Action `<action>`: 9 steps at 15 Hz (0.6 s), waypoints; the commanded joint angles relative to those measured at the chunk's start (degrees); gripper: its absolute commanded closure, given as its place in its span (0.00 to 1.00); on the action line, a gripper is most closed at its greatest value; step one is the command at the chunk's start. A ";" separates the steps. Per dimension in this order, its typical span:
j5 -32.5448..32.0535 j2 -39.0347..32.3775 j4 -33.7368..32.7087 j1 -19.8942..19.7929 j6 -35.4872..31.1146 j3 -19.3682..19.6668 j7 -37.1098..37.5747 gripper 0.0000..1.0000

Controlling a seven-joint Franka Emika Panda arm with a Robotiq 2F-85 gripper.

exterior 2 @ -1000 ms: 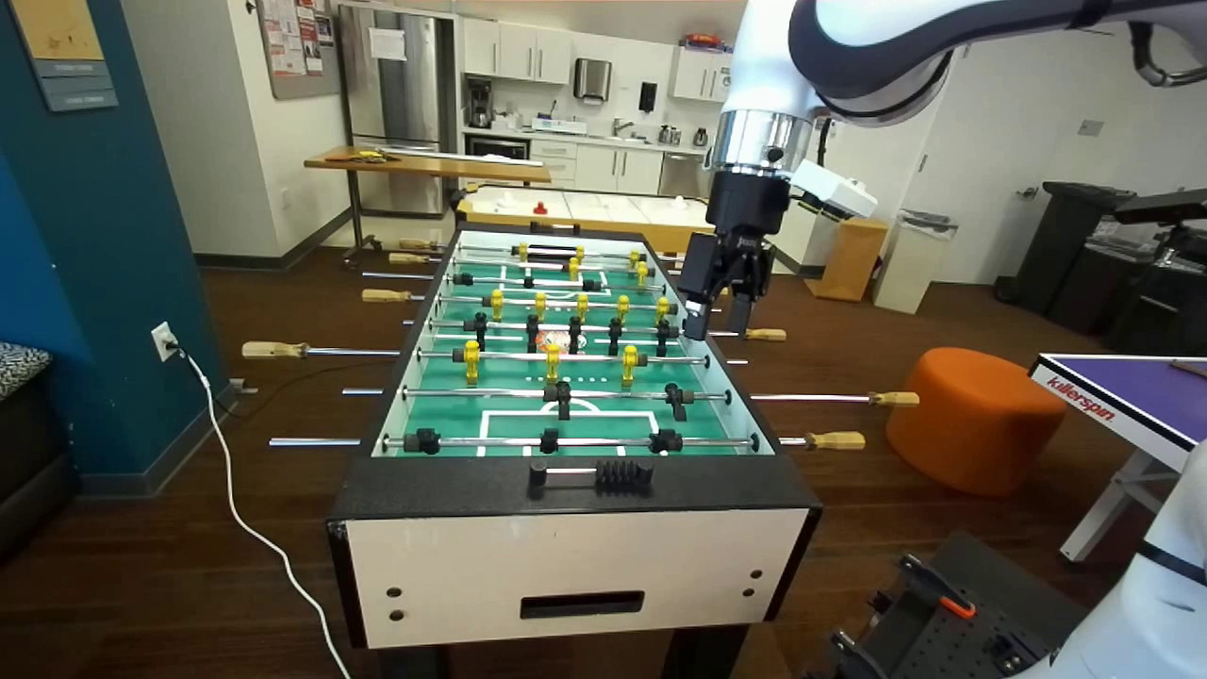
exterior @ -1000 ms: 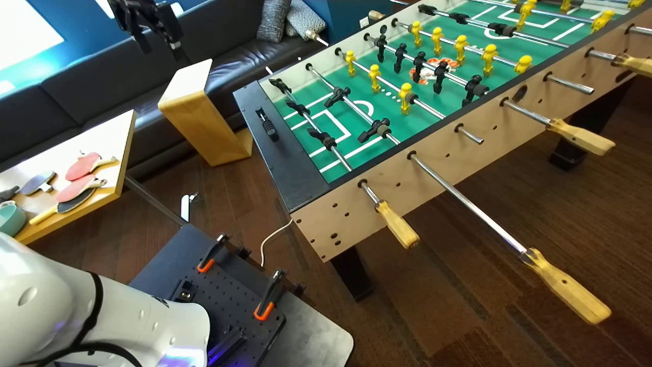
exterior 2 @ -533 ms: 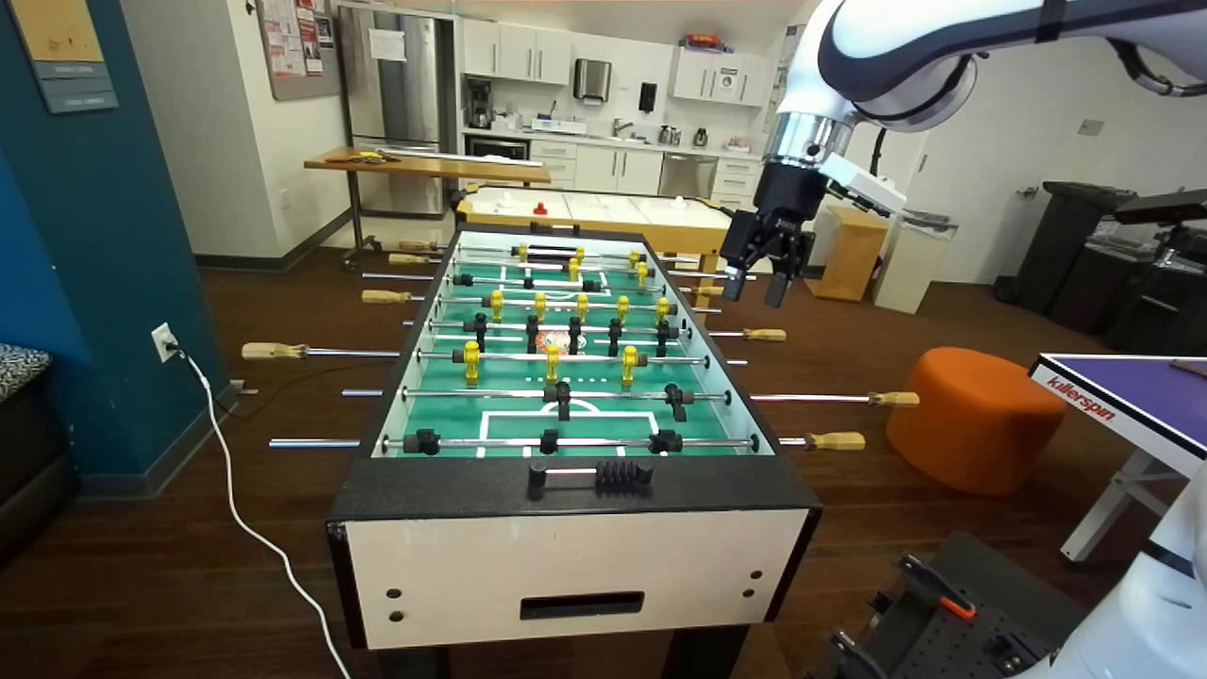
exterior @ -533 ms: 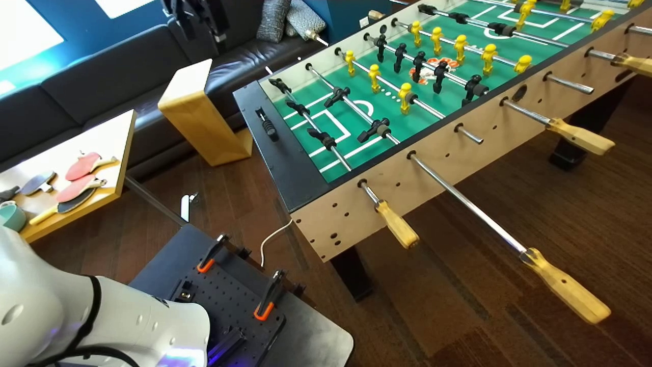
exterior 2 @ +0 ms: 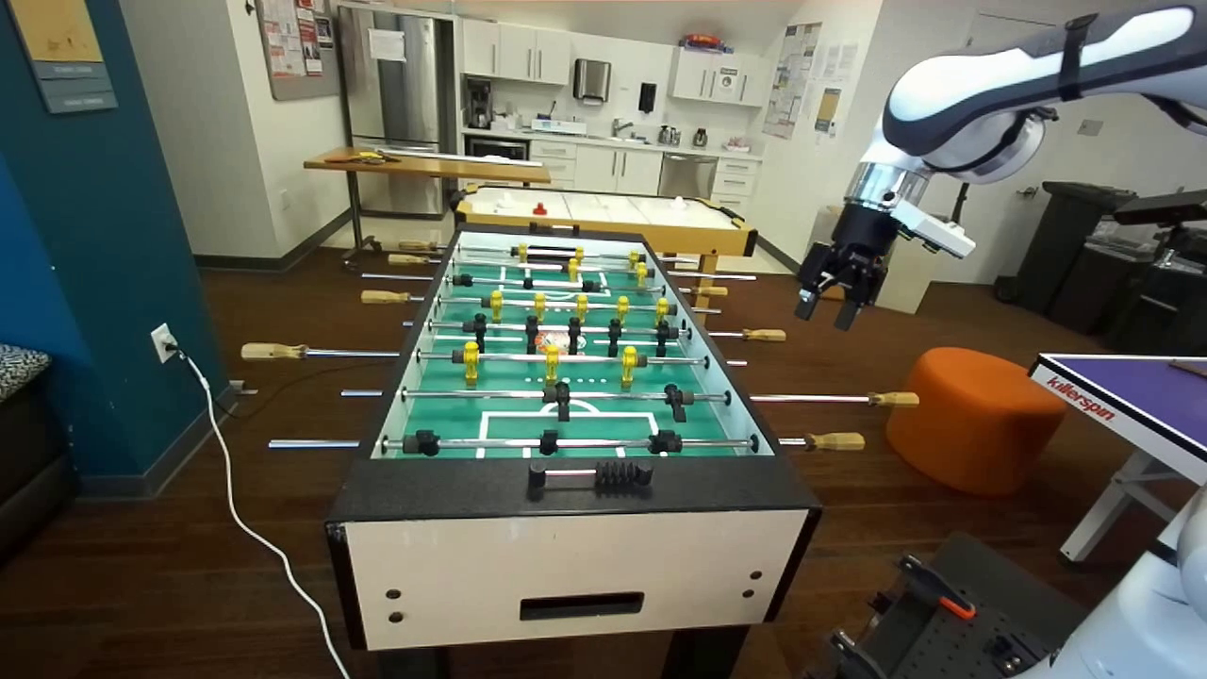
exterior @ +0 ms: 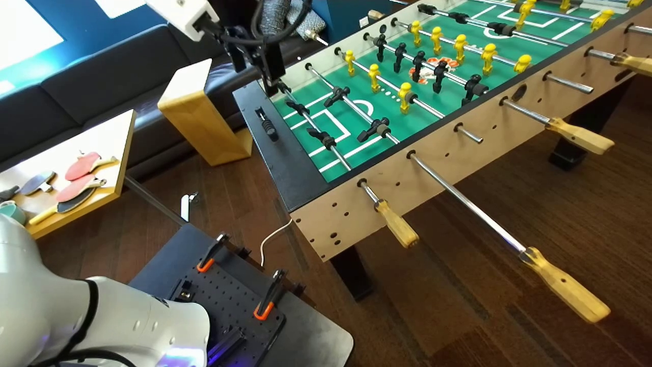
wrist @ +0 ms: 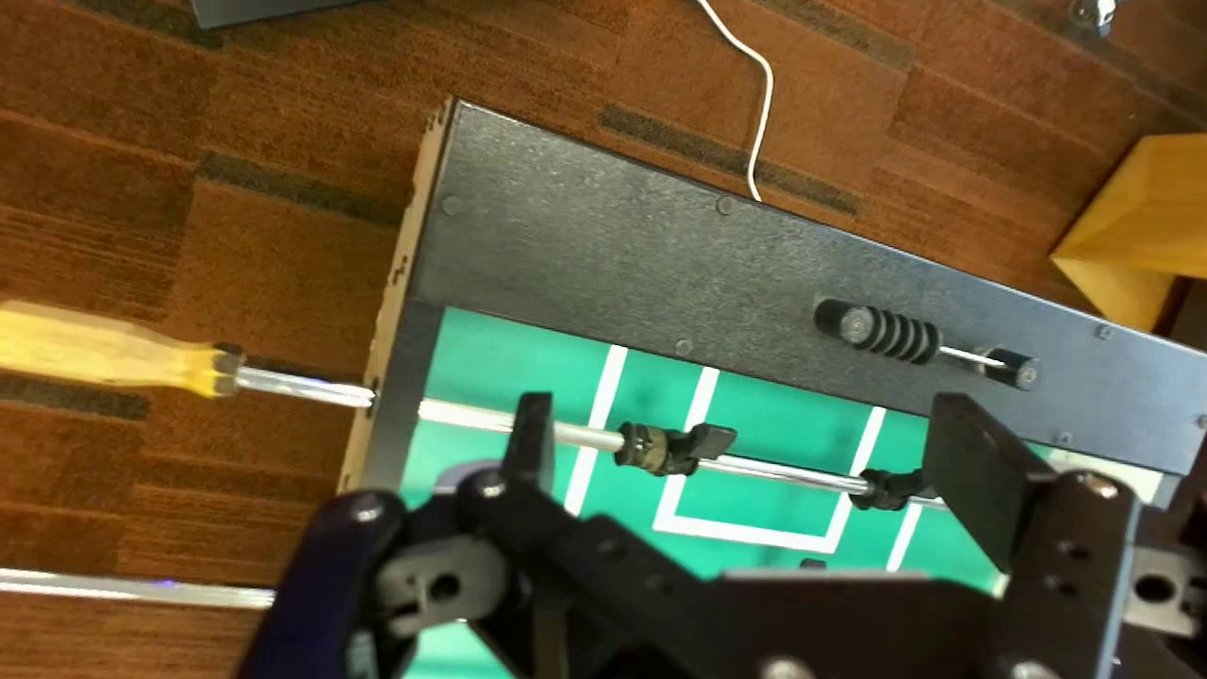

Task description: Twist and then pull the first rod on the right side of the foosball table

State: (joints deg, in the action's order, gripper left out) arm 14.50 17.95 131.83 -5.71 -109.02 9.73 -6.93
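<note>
Near the foosball table (exterior 2: 575, 556), fingers (wrist: 971, 476) spread, purple-topped table (exterior 2: 1146, 382) lettered “killerspin”.

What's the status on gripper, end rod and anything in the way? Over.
Gripper open, holding nothing, up clear of the rod. First rod ungripped. Neighbouring rod juts out farther alongside; may crowd the approach.

In an exterior view you get an overexposed white panel (exterior: 23, 43) and violet-white glare on the arm (exterior: 145, 326); in the wrist view your gripper (wrist: 740, 434) is partly blurred.
</note>
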 commanded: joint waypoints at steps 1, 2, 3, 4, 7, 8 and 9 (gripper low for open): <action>-1.49 4.43 4.47 -2.26 -1.05 0.29 2.85 0.00; -0.63 1.29 1.84 -1.82 0.06 0.91 0.28 0.00; -0.71 1.98 2.51 -2.20 0.05 0.99 0.54 0.00; -0.71 2.55 2.94 -2.24 0.05 0.99 0.67 0.00; -0.73 3.20 3.25 -2.19 0.05 0.70 1.22 0.00; -0.30 2.37 2.46 -2.14 -0.36 1.07 0.54 0.00; -0.09 1.26 1.40 -2.35 -0.75 1.64 -0.07 0.00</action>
State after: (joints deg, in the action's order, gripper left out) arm 13.84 21.12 135.17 -7.95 -109.08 10.38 -5.70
